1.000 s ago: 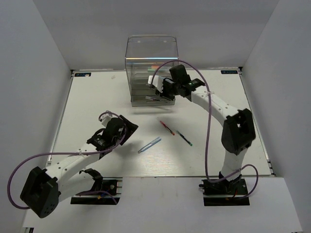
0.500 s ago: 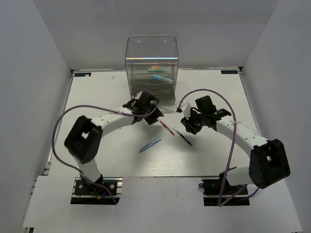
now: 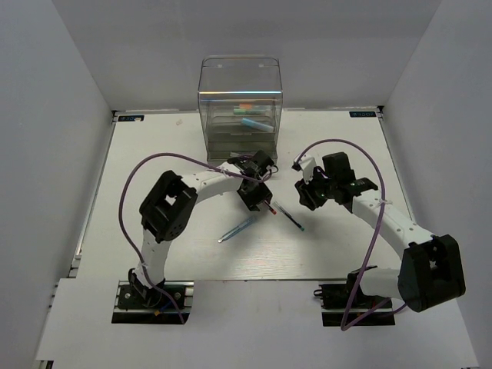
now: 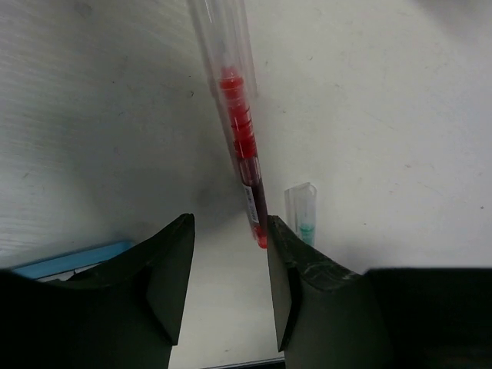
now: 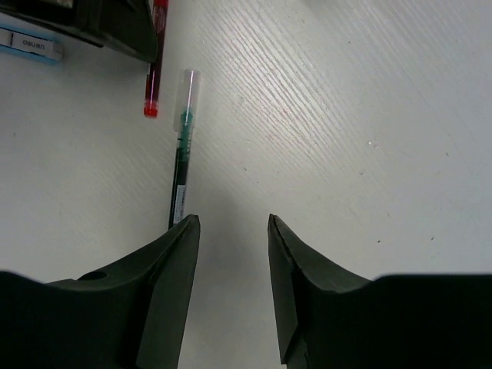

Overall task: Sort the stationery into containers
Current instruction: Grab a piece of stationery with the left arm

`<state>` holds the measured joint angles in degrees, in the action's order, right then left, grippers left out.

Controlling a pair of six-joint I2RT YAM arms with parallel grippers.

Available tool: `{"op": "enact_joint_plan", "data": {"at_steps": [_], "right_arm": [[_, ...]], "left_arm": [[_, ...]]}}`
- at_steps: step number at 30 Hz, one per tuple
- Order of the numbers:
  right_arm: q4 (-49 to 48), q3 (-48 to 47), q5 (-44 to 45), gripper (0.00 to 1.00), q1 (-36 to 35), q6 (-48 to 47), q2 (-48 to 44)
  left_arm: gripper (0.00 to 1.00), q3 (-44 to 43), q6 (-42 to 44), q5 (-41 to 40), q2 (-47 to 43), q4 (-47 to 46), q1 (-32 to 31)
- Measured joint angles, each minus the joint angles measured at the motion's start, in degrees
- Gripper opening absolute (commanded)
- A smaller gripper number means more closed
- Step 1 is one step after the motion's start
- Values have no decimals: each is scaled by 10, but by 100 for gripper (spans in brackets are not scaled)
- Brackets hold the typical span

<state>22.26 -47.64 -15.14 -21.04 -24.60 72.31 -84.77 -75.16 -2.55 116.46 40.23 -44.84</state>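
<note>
The red pen (image 4: pixel 242 146) is running off the top edge of the left wrist view, and from overhead the left hand (image 3: pixel 255 196) is covering most of it. The silvery-blue pen (image 4: pixel 69 260) is showing only a sliver behind a finger. The dark pen (image 5: pixel 181 177) is hiding its lower end behind the right hand (image 5: pixel 234 223). The drawer unit (image 3: pixel 240 108) is blurring its contents.

The left arm (image 3: pixel 165 214) and right arm (image 3: pixel 393 223) have white links and bulky black joint housings. A purple cable (image 3: pixel 163 156) loops along each. Their bases (image 3: pixel 150 296) are black. The fingers (image 4: pixel 167 270) are matte black, wedge-shaped.
</note>
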Motion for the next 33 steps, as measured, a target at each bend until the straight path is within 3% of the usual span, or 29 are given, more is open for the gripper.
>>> {"op": "enact_joint_plan", "data": {"at_steps": [12, 20, 24, 28, 31, 33], "right_arm": [[-15, 20, -21, 47, 7, 13, 0], [-19, 26, -29, 47, 11, 18, -4], [-19, 26, -31, 47, 11, 19, -7], [-19, 31, -39, 63, 12, 16, -8], [-18, 44, -49, 85, 12, 7, -14], [-18, 56, -54, 88, 12, 0, -21]], "left_arm": [[49, -126, -16, -4, 88, 103, -14], [15, -92, -22, -5, 72, 106, -17], [5, -43, -23, -3, 41, 85, -27], [0, 1, -21, -5, 11, 59, -41], [0, 40, -17, -12, -22, 41, -53], [0, 49, -15, -16, -45, 37, -58]]}}
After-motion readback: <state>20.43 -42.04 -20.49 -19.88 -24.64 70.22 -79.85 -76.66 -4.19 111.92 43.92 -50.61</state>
